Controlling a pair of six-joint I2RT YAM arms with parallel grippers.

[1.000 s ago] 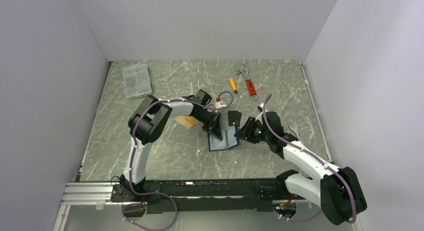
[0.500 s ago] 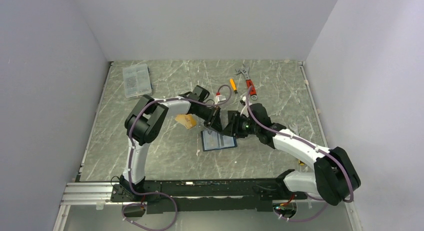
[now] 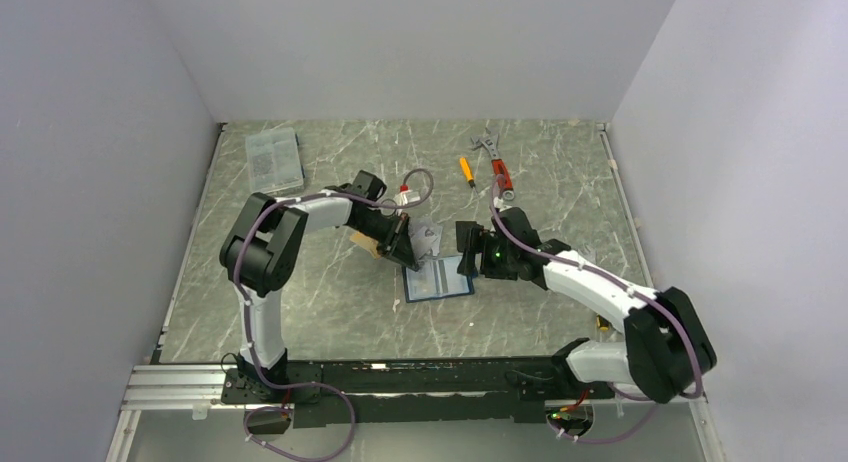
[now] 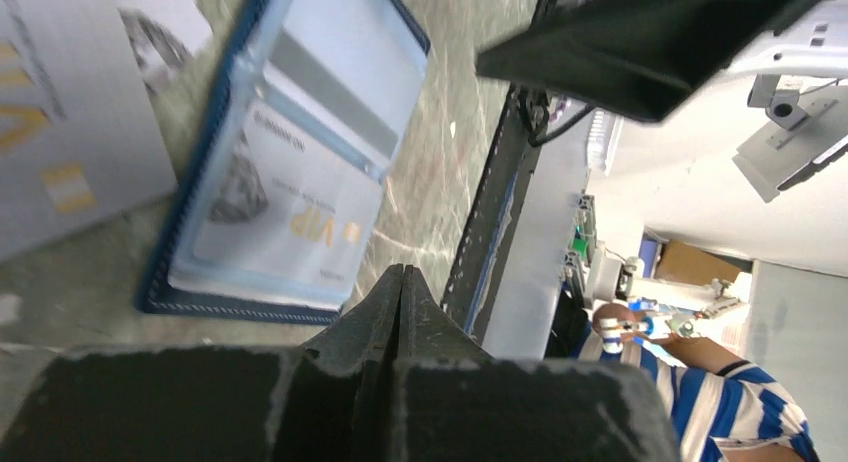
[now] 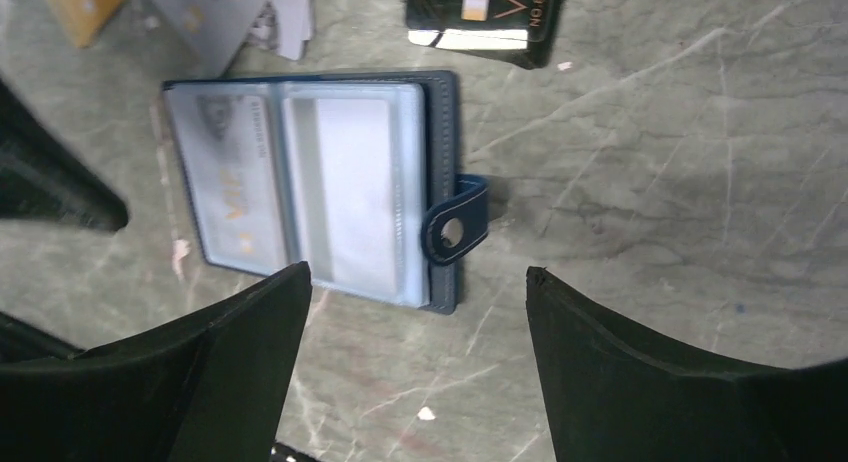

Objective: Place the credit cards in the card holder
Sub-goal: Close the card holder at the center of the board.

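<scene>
The card holder (image 3: 438, 279) lies open on the table, light blue inside, with a silvery card (image 5: 235, 192) in one pocket. It also shows in the left wrist view (image 4: 300, 152) and the right wrist view (image 5: 340, 197), snap tab (image 5: 455, 227) to the right. My left gripper (image 3: 403, 252) is shut and empty (image 4: 400, 274), between an orange card (image 3: 370, 244) and loose silvery cards (image 3: 428, 237). My right gripper (image 3: 472, 267) is open and empty (image 5: 420, 282), hovering at the holder's tab side. A black card (image 5: 490, 12) lies just beyond the holder.
A clear grey compartment box (image 3: 273, 160) sits at the back left. A small orange screwdriver (image 3: 466, 169) and a red-handled wrench (image 3: 497, 164) lie at the back. The table's front rail (image 3: 400, 377) runs along the near edge.
My left gripper has drawn back left from the holder toward the orange card. My right gripper has barely moved, still at the holder's tab side. The holder shifted slightly left.
</scene>
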